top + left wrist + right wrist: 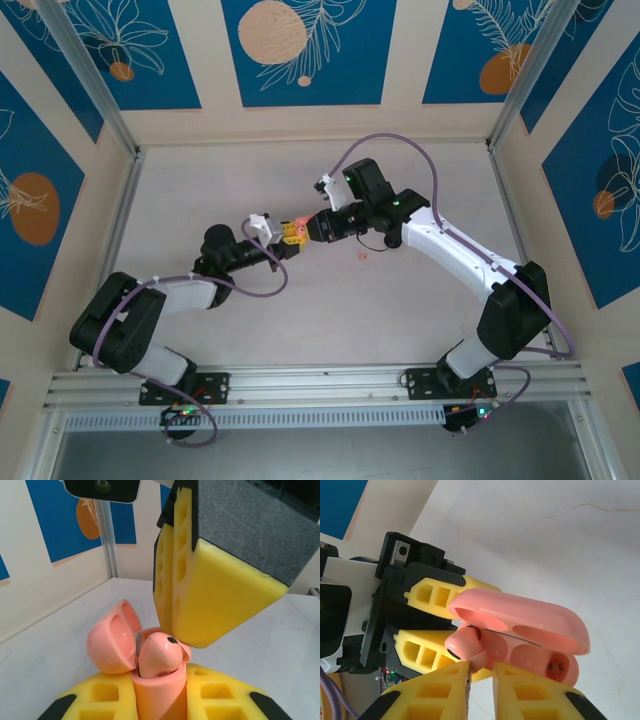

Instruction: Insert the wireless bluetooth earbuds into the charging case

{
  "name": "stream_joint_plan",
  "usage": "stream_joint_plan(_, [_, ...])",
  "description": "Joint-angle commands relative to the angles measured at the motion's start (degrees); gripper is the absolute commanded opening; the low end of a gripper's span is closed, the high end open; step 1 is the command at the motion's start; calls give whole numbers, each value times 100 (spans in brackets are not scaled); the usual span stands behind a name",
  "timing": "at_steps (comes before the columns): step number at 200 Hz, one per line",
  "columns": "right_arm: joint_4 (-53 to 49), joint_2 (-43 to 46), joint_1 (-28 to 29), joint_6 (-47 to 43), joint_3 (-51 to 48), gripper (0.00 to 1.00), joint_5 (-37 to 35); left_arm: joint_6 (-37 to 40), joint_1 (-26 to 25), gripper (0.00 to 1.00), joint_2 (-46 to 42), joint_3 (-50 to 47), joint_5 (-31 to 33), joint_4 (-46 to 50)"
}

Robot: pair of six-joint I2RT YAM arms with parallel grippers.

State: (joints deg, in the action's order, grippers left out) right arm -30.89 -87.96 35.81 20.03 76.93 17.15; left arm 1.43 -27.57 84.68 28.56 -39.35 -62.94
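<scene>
The charging case [159,692] is held upright, my left gripper [161,707] shut on its body. Its lid [112,642] is swung open to the left. One pale-pink earbud [160,652] sits partly in a slot, its head above the rim. My right gripper [481,672] is shut, and its yellow fingertips [210,605] rest against that earbud [465,647]. The slot beside it [555,667] is empty and shows its contacts. In the top view both grippers [292,232] [318,226] meet at mid-table. A second earbud [362,254] lies on the table to their right.
The pale table [330,310] is bare around the arms but for the one earbud. Aluminium posts [100,90] and blue patterned wall panels [300,50] enclose it at the back and sides. A metal rail [320,385] runs along the near edge by the arm bases.
</scene>
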Motion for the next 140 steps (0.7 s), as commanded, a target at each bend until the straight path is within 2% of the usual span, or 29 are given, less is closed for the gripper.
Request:
stream_joint_plan(1, [60,-27,-39,115,173,19,-62,-55,-73,16,-110,62,-169,-223])
stream_joint_plan(107, [100,272,-239,124,79,22,-29,-73,-73,16,-108,43,-160,-245])
stream_joint_plan(140, [-268,443,-571,236,-5,25,-49,-39,-73,16,-144,6,-11,-157])
